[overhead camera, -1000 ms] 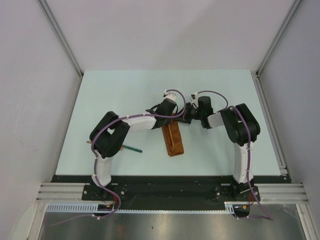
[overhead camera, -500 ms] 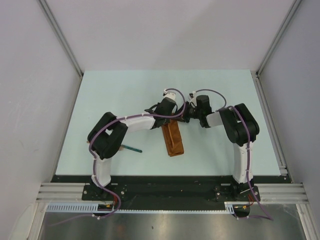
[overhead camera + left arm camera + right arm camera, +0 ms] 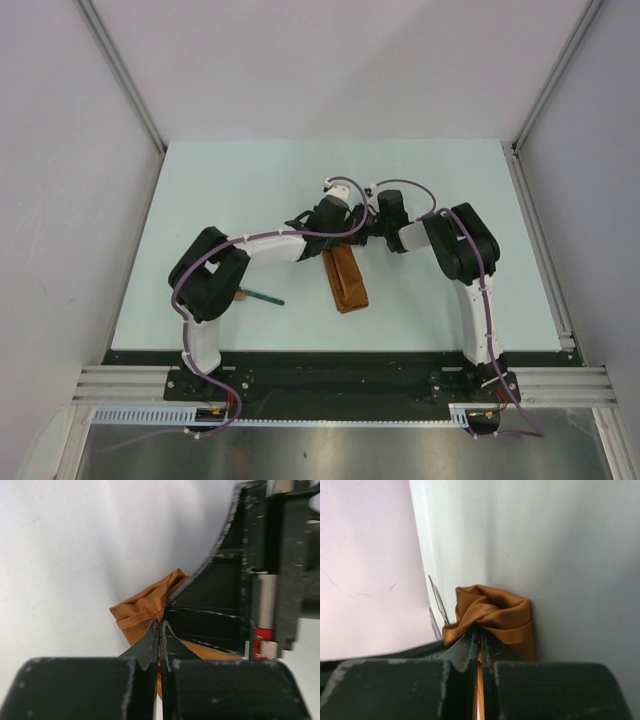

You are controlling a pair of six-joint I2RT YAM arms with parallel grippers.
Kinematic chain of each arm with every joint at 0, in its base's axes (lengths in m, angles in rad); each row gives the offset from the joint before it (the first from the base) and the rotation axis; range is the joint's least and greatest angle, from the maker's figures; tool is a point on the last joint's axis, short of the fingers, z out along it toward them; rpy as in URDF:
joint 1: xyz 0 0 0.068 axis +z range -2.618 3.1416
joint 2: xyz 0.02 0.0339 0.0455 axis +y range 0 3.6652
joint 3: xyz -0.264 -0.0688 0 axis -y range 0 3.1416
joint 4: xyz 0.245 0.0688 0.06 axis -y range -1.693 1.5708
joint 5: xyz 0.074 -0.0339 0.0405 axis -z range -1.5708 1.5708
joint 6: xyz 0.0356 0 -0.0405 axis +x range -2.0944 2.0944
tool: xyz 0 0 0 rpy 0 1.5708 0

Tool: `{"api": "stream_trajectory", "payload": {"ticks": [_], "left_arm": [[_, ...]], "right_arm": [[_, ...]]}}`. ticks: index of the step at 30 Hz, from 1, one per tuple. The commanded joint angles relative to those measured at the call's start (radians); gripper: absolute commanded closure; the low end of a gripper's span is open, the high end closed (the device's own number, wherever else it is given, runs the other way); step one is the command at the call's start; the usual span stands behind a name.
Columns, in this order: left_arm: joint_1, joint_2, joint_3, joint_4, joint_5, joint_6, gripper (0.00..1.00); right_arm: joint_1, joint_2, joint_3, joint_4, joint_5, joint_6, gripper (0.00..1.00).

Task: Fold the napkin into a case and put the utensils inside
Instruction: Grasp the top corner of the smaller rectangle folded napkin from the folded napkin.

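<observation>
The napkin (image 3: 346, 280) lies as a narrow rust-orange strip mid-table, running from near to far. Both grippers meet at its far end. My left gripper (image 3: 347, 236) is shut on a bunched corner of the cloth (image 3: 145, 607), which shows pinched between its fingertips (image 3: 159, 626). My right gripper (image 3: 366, 231) is shut on the neighbouring fold (image 3: 495, 612), the cloth crumpled round its tips (image 3: 479, 632). A teal-handled utensil (image 3: 264, 297) lies on the table left of the strip, beside the left arm's elbow. Two thin grey prongs (image 3: 438, 601) show beside the cloth in the right wrist view.
The pale table (image 3: 250, 190) is bounded by white walls on the left, back and right. The right gripper's black body (image 3: 235, 600) fills the right of the left wrist view, very close. The arms' bases sit on the black rail (image 3: 340, 375) at the near edge.
My left gripper has shut on the far end of the napkin. My right gripper has shifted slightly left, and the strip's far end is bunched up.
</observation>
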Motion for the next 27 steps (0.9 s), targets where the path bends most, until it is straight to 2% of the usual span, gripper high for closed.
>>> {"api": "stream_trajectory", "payload": {"ticks": [1,7,10,11,12,13,14,20,27], "left_arm": [[-0.005,-0.052,-0.011,0.045,0.053,-0.041,1.00],[-0.005,-0.040,-0.013,0.045,0.052,-0.059,1.00],[-0.004,-0.031,-0.010,0.045,0.049,-0.067,1.00],[-0.004,-0.031,-0.010,0.047,0.049,-0.068,1.00],[-0.004,-0.032,-0.010,0.045,0.047,-0.068,1.00],[-0.002,-0.032,-0.013,0.045,0.046,-0.070,1.00],[-0.001,-0.032,-0.013,0.045,0.046,-0.073,1.00],[0.009,-0.034,-0.016,0.044,0.053,-0.078,1.00],[0.013,-0.038,-0.024,0.041,0.055,-0.082,1.00]], "right_arm": [[0.025,0.069,0.080,0.110,-0.017,0.085,1.00],[0.009,0.080,-0.002,0.336,0.055,0.318,0.98],[0.013,0.086,0.004,0.334,0.063,0.341,0.90],[0.018,0.089,0.017,0.315,0.054,0.335,0.89],[0.021,0.077,0.030,0.267,0.052,0.250,0.89],[0.022,0.063,0.040,0.132,0.056,0.200,0.87],[0.022,0.047,0.031,0.076,0.079,0.153,0.84],[0.004,-0.052,-0.028,0.014,0.069,0.066,0.77],[-0.002,-0.102,-0.062,-0.032,0.055,0.022,0.74]]}}
